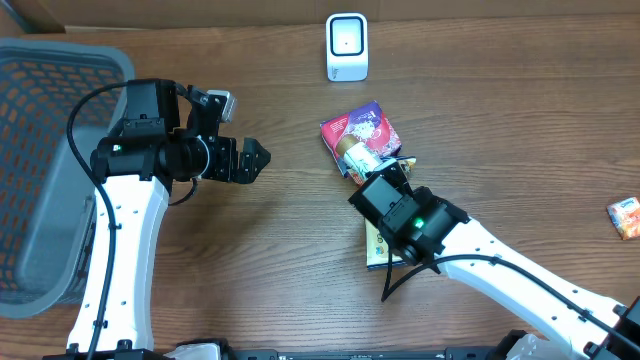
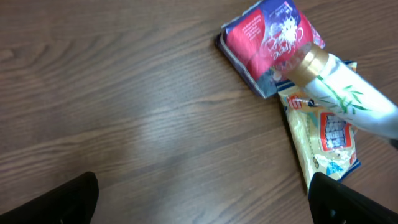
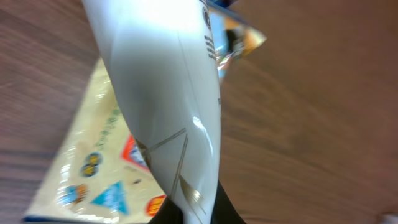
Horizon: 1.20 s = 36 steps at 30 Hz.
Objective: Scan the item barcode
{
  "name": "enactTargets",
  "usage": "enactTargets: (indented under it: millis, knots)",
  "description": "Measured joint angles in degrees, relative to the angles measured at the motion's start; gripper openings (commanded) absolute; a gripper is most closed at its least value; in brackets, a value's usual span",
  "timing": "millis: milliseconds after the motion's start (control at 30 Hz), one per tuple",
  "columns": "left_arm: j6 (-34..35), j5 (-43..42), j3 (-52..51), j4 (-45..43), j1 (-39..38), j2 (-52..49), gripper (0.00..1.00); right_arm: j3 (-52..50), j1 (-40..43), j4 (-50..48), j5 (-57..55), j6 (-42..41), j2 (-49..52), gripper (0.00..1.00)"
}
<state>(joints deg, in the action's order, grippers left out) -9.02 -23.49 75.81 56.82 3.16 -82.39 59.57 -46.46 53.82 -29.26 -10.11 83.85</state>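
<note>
the right gripper [image 1: 382, 182] is pinched tight on the flat tail of the white tube [image 3: 168, 93], a little in front of the scanner [image 1: 347, 46], likely so its printed side can turn there, while the left gripper [image 1: 258, 160], fingers wide and empty, hovers off to the scanner's left.

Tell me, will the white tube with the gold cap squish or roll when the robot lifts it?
Probably squishy: the white tube tapers and shows creases, so the right hand, shut on it, may dent it. Its glossy skin looks slippery. Round near the gold cap, it might roll if set down.
</note>
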Motion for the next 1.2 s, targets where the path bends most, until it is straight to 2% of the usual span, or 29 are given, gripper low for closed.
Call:
enactTargets:
  millis: [233,333,500,700,967,1033,1133,1167,1200]
  knots:
    - [0.0,0.0,0.0,-3.9,0.0,0.0,1.00,0.0,-1.3,-3.6,-17.0,2.8,0.4,0.04]
    - [0.0,0.0,0.0,-5.7,0.0,0.0,1.00,0.0,-1.2,-11.6,-21.9,7.4,1.8,0.04]
    - [0.0,0.0,0.0,-7.0,0.0,0.0,1.00,0.4,-1.2,-25.7,-25.2,17.7,5.2,0.04]
    - [0.0,0.0,0.0,-7.2,0.0,0.0,1.00,0.0,-1.4,-27.7,-27.7,28.1,10.7,0.04]
    - [0.0,0.0,0.0,-8.0,0.0,0.0,1.00,-5.4,-4.4,-38.1,-31.4,41.9,19.2,0.04]
    - [0.0,0.0,0.0,-8.0,0.0,0.0,1.00,-6.3,-5.7,-38.9,-32.5,44.0,20.0,0.10]
    - [0.0,0.0,0.0,-8.0,0.0,0.0,1.00,-7.5,-8.2,-39.2,-33.4,46.4,20.0,0.10]
    - [0.0,0.0,0.0,-8.0,0.0,0.0,1.00,-7.9,-9.1,-39.2,-33.7,46.7,20.0,0.13]
    - [0.0,0.0,0.0,-8.0,0.0,0.0,1.00,-8.3,-9.9,-39.2,-33.8,47.0,20.0,0.20]
